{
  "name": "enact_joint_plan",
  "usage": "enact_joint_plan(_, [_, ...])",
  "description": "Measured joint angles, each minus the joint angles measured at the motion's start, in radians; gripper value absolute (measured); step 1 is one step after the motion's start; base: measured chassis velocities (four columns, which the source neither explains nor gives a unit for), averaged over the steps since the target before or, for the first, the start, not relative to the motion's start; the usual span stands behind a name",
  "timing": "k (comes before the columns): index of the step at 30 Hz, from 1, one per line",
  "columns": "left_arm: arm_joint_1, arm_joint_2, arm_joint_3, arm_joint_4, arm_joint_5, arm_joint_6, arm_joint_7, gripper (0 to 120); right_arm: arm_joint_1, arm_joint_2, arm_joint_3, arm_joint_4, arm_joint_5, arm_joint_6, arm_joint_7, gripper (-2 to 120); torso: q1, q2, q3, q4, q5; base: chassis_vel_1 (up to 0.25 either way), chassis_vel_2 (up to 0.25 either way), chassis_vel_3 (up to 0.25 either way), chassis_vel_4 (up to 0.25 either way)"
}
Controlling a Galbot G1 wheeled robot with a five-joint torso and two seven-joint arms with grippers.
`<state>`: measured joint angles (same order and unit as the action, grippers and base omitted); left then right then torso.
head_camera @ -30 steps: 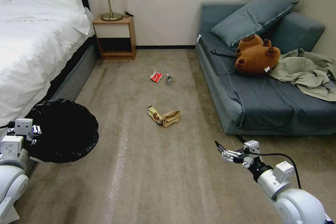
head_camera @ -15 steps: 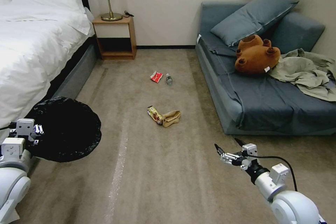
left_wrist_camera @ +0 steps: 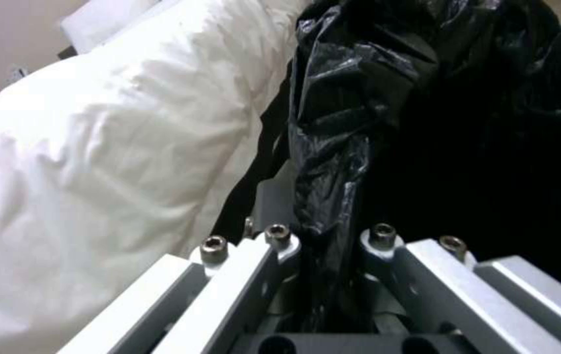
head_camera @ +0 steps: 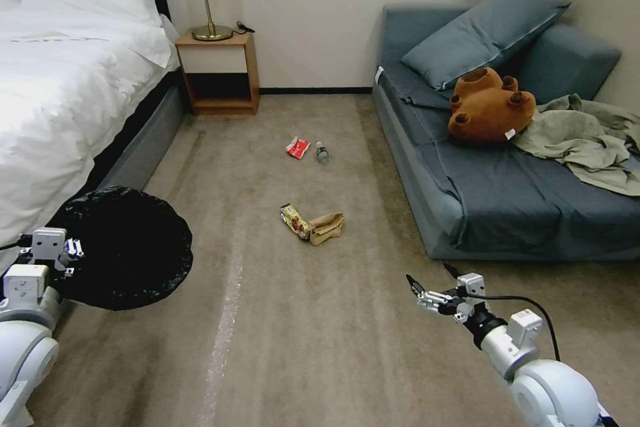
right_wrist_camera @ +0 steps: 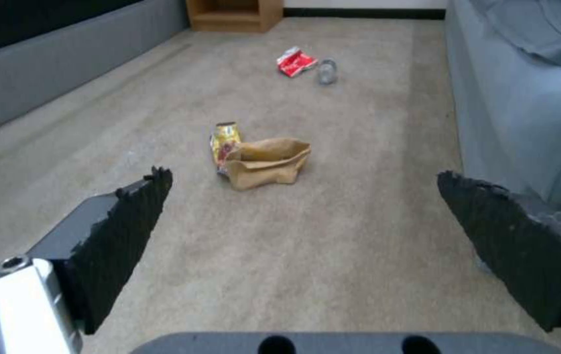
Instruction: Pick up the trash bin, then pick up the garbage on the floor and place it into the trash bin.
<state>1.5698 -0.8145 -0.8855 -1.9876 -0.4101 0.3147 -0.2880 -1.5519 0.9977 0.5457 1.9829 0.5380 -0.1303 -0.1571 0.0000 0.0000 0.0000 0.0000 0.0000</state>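
Note:
The trash bin (head_camera: 127, 247), lined with a crinkly black bag (left_wrist_camera: 359, 113), hangs above the carpet at the left beside the bed. My left gripper (head_camera: 63, 250) is shut on its rim, with the bag pinched between the fingers (left_wrist_camera: 274, 236). The garbage lies on the floor ahead. A crumpled brown paper bag (head_camera: 327, 227) (right_wrist_camera: 267, 164) touches a gold snack wrapper (head_camera: 293, 218) (right_wrist_camera: 224, 140). Farther off are a red-and-white packet (head_camera: 298, 146) (right_wrist_camera: 295, 61) and a small clear bottle (head_camera: 323, 151) (right_wrist_camera: 326, 71). My right gripper (head_camera: 427, 275) (right_wrist_camera: 301, 174) is open, low over the carpet, well short of the paper bag.
A white bed (head_camera: 60, 93) runs along the left, with a wooden nightstand (head_camera: 220, 70) and lamp at the back wall. A blue sofa (head_camera: 507, 193) on the right carries a brown plush bear (head_camera: 490, 107), a pillow and a green cloth. Open carpet lies between them.
My right arm has sunk slightly, its gripper still open. The bin in my left gripper has barely moved.

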Motion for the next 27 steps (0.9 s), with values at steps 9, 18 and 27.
enact_joint_plan(9, [-0.003,-0.001,0.011,0.000,0.007,0.000,0.000,5,0.007,-0.006,-0.006,-0.011,0.002,0.001,0.000,100,0.000,0.000,0.000,-0.0001,0.0000,-0.048,0.043,0.042,-0.052])
enact_joint_plan(18, [-0.005,-0.004,0.014,0.007,0.013,-0.005,-0.001,5,0.016,-0.007,-0.017,-0.019,0.001,0.002,0.000,100,0.000,0.000,0.000,-0.0002,0.0000,-0.076,0.064,0.074,-0.067])
enact_joint_plan(27, [-0.006,-0.011,0.015,0.015,0.015,-0.013,0.001,5,0.023,-0.013,-0.024,-0.017,0.000,0.000,0.000,100,0.000,0.000,0.000,0.0000,0.0000,-0.086,0.095,0.082,-0.084])
